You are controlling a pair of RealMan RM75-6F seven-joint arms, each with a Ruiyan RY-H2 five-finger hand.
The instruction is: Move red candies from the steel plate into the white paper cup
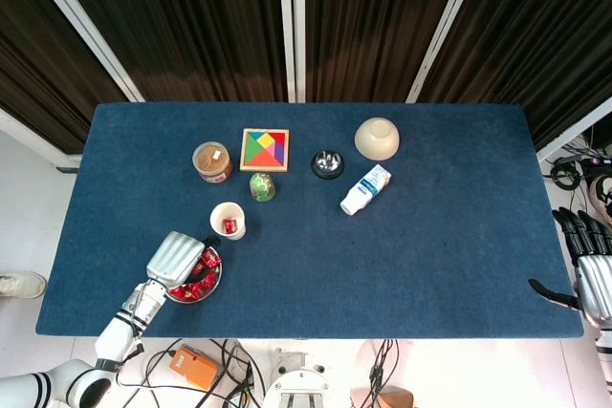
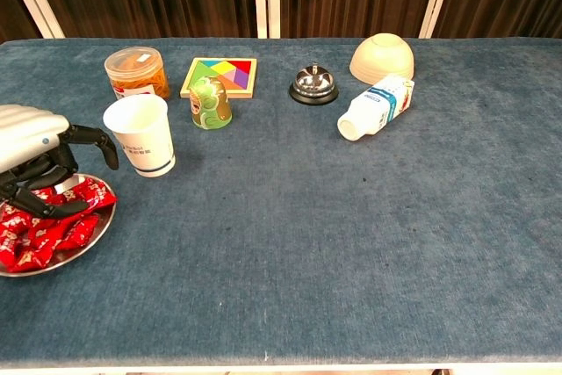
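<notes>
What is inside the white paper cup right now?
The head view shows one red candy lying in the paper cup. From the chest view only the cup's outer wall and rim show, so anything beneath that candy is hidden.

Dark curtains (image 1: 191,16) split by white posts (image 1: 292,21) – pale floor (image 1: 24,188), perhaps tiled, beside the blue-clothed table (image 1: 430,236).

Looks like a robot lab: blue-felt table (image 1: 459,255), dark curtains (image 1: 191,16) behind, loose cables (image 1: 220,365) on the pale floor below.
</notes>
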